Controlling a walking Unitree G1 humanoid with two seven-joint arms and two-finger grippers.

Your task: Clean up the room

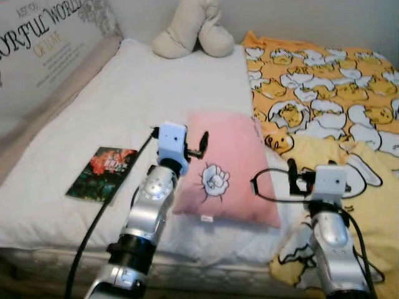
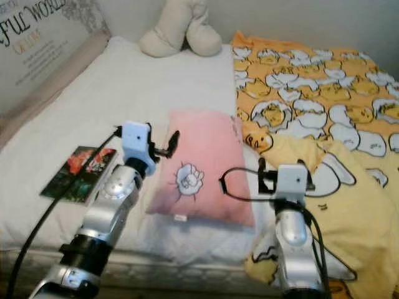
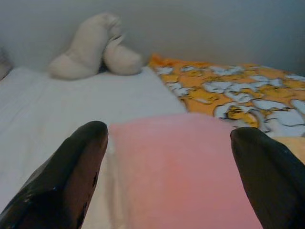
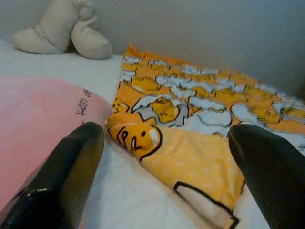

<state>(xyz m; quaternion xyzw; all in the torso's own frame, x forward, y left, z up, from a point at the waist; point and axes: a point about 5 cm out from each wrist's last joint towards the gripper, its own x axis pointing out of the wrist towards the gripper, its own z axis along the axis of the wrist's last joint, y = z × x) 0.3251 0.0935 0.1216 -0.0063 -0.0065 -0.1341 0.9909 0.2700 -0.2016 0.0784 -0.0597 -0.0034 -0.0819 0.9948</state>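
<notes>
A pink pillow point(image 1: 227, 168) with a small white drawing lies in the middle of the white bed point(image 1: 124, 99). My left gripper point(image 1: 201, 144) hovers over the pillow's left edge, open, with nothing between its fingers point(image 3: 71, 167). To the pillow's right, my right gripper point(image 1: 293, 177) is open and empty over the seam between the pillow and a crumpled yellow and orange cartoon blanket point(image 1: 324, 93). The right wrist view shows the blanket's yellow fold point(image 4: 190, 162) just ahead. A dark book point(image 1: 103, 173) with a red flower cover rests flat on the sheet, left of my left arm.
A beige plush point(image 1: 193, 31) sits against the wall at the far end of the bed. A lettered board point(image 1: 43, 37) leans along the bed's left side. The bed's front edge runs under my arms. Black cables loop from both wrists.
</notes>
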